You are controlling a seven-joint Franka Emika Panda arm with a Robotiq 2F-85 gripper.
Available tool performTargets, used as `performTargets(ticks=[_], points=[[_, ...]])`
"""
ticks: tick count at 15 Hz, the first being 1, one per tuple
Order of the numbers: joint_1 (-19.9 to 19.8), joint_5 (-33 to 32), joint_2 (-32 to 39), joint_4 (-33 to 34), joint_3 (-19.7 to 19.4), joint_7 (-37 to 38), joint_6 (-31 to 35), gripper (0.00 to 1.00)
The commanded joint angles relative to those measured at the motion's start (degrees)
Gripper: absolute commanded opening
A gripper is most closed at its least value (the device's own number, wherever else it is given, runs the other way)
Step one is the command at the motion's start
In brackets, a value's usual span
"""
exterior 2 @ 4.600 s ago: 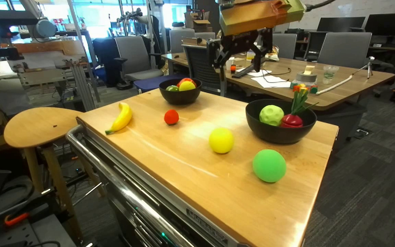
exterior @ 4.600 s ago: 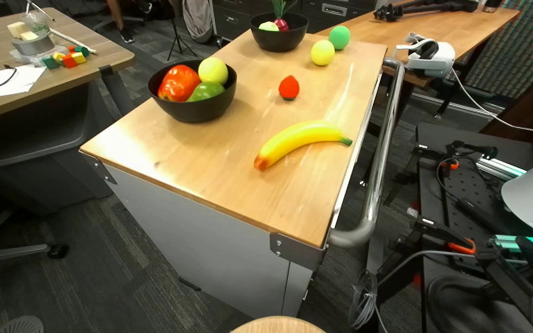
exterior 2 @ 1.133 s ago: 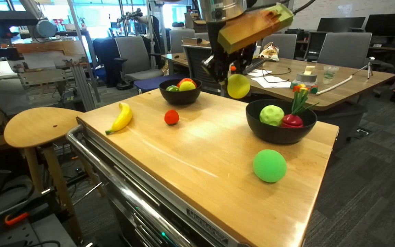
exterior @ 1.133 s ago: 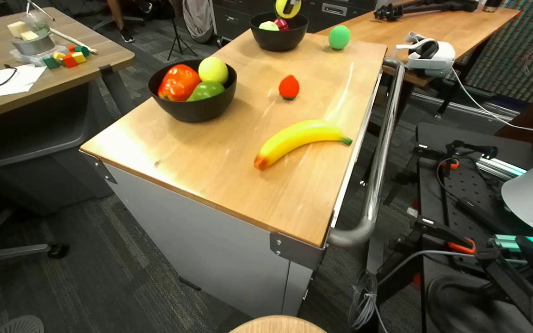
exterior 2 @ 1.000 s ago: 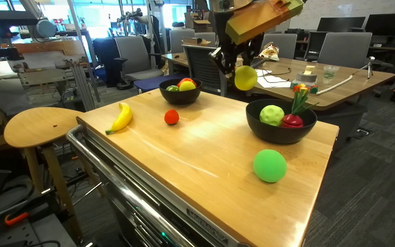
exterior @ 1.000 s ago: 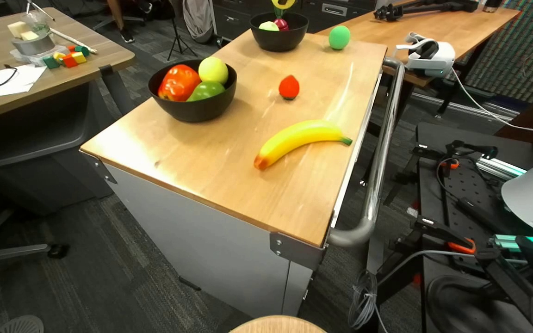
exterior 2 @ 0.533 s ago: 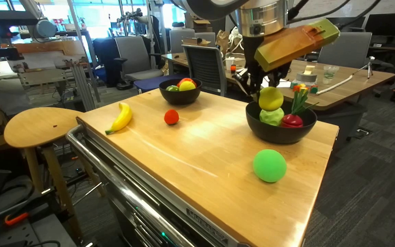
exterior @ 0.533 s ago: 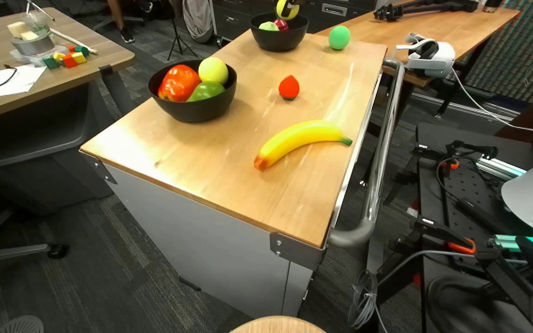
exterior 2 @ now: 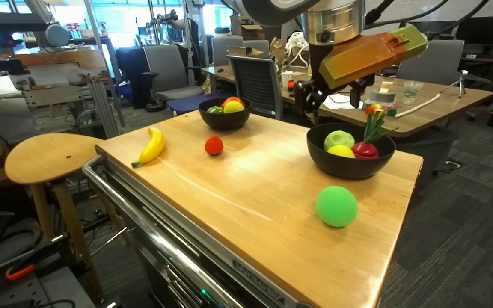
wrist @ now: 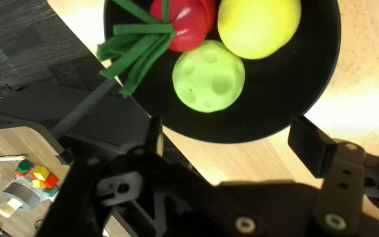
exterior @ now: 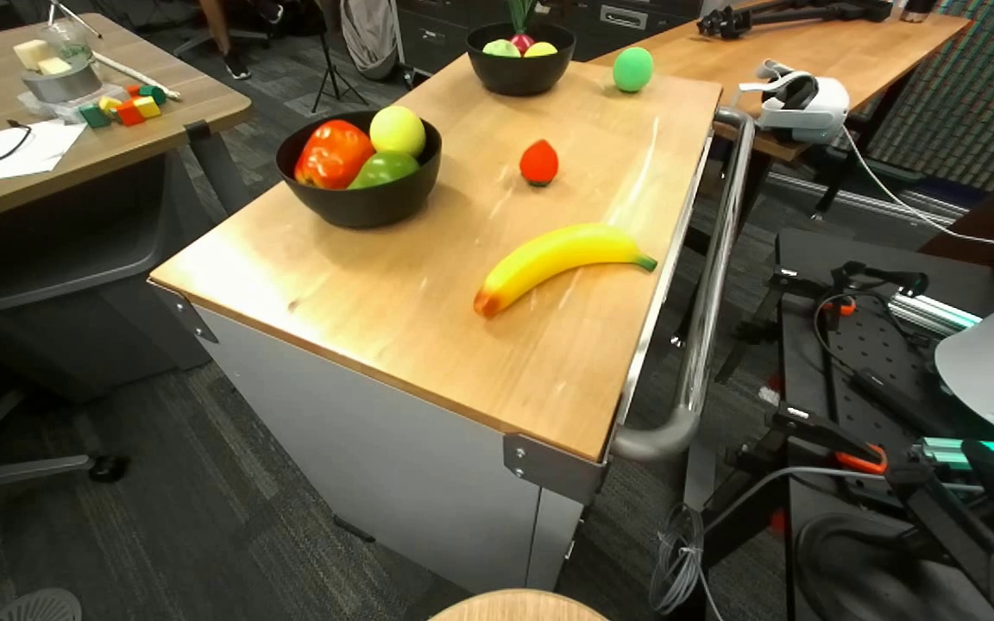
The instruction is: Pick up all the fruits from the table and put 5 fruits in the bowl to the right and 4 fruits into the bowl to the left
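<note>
My gripper [exterior 2: 334,112] is open and empty just above a black bowl [exterior 2: 345,170]; its spread fingers [wrist: 226,131] show in the wrist view. This bowl holds a pale green dimpled ball [wrist: 209,77], a yellow ball [wrist: 258,28] and a red radish-like piece with green leaves [wrist: 188,24]. A second black bowl [exterior: 359,205] holds a red fruit [exterior: 333,155], a yellow ball [exterior: 398,132] and a green fruit [exterior: 385,170]. On the table lie a banana [exterior: 562,263], a small red fruit [exterior: 539,164] and a green ball [exterior 2: 337,206], in both exterior views.
A metal handle bar [exterior: 717,285] runs along one side of the wooden table top [exterior 2: 238,192]. A round stool [exterior 2: 51,156] stands beside it. A brown desk [exterior 2: 439,102] with tape, blocks and a cup stands behind the bowl under my gripper.
The yellow ball has gone from the table, carried in my gripper over the bowl, and lies in it now. My gripper has let go and opened, slightly lower than before.
</note>
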Motion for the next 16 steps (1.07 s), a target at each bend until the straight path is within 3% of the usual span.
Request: performTargets(ticks=[1,7,10,11,14,16], points=[[-0.17,0.51,-6.96,-4.12,-0.23,5.23,-0.58,1.00],[-2.01,2.27,-16.46,-12.23,-5.39,8.82,-4.20,1.00],[-3.15,3.34,-18.83,-13.94,-9.80,5.36,-16.24,1.00],[-1.40,1.10,-15.81,-11.87,-9.47,8.06,-10.75,1.00],[-2.09,1.55,-17.30,-13.16,-11.39,6.66,-15.52,1.00],[-1.48,0.61,-17.54,-16.11,-10.94,3.00,-5.13,1.00]])
